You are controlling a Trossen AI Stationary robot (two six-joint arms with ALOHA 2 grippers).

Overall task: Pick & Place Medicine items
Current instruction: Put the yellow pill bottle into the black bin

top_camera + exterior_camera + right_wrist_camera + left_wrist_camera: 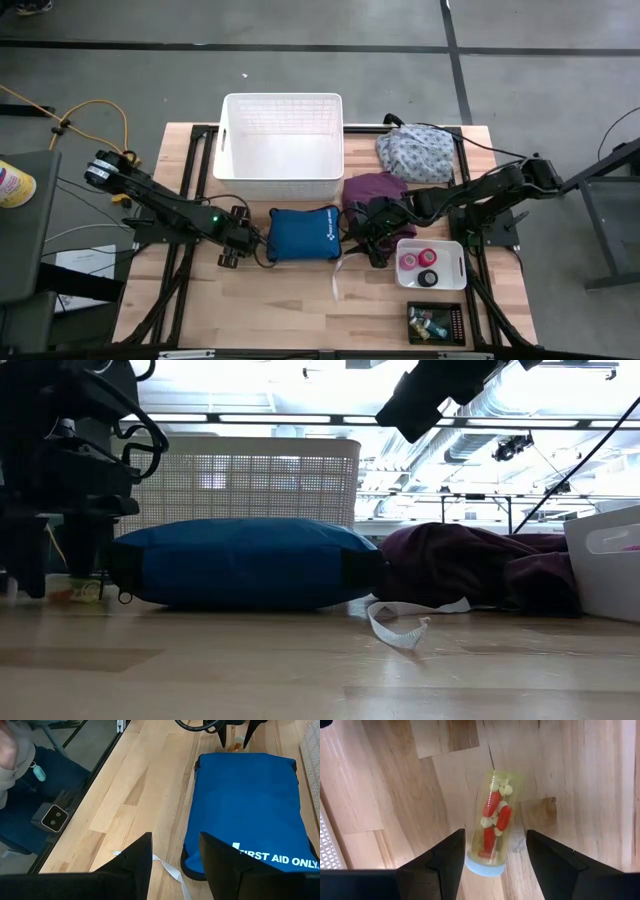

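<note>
**Operator:** Left gripper (492, 851) sits low over the wood table (280, 300), just off the left end of the blue first aid pouch (304, 235). Its fingers stand apart, one on each side of a greenish vial (495, 822) lying on its side on the boards. I can see red capsules and pale round tablets inside it, and a light blue cap at the end nearest the wrist. Neither finger touches it, as far as I can tell.

**Observer:** And the right side?

**Operator:** Right gripper (175, 855) hangs above the pouch's other end, near the purple cloth bundle (375, 188). Its fingers are apart too, with nothing between them. A white strap (400, 630) lies loose on the table beneath it.

**Observer:** Other medicine items?

**Operator:** A pink roll (411, 261) and a black roll (429, 278) sit in the small white tray (430, 246) on the right. A dark tray (436, 324) by the front edge holds more small items I cannot make out. Behind the pouch stands the white basket (283, 143), and the floral bundle (415, 153) is to its right.
</note>
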